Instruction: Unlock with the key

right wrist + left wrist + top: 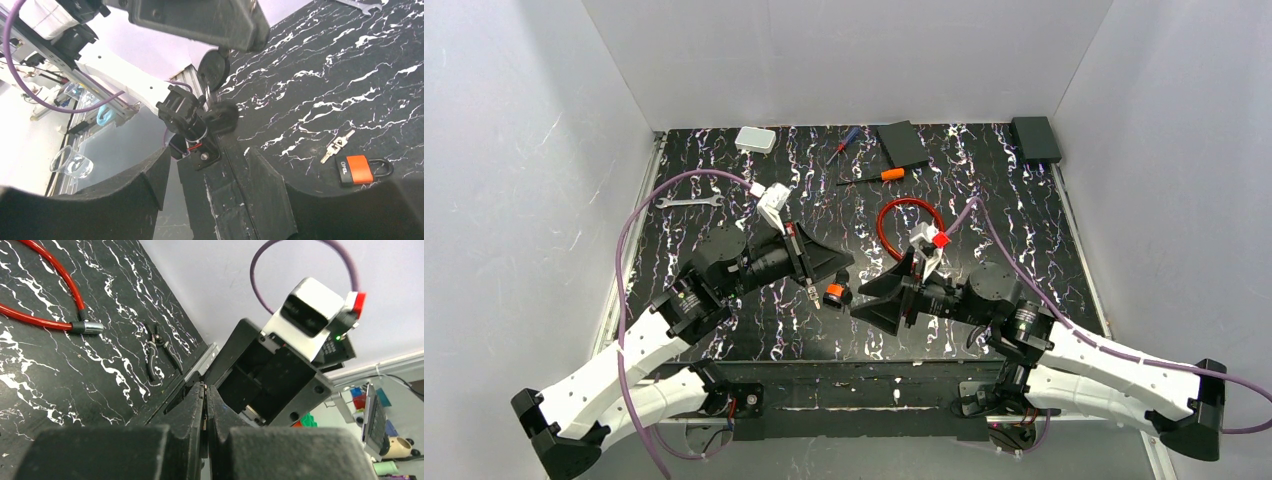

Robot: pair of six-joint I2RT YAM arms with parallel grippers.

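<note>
An orange padlock (833, 293) (359, 169) with a black shackle lies flat on the table. The small silver key (812, 291) (337, 145) lies loose beside it, touched by neither gripper. My left gripper (848, 268) (205, 386) hangs well above them, its jaws pressed shut with only a thin sliver between them. My right gripper (860, 300) (209, 155) faces it from the right, open, with nothing between its fingers; the padlock lies just outside its right finger. A red cable (909, 201), its metal end (91, 327) free, lies behind the right arm.
An orange-handled screwdriver (879, 176), a smaller screwdriver (844, 145), a flat wrench (689, 202), a white box (755, 139), a black slab (904, 143) and a black box (1036, 138) lie along the back. Black pliers (156, 351) lie near the table's right rail.
</note>
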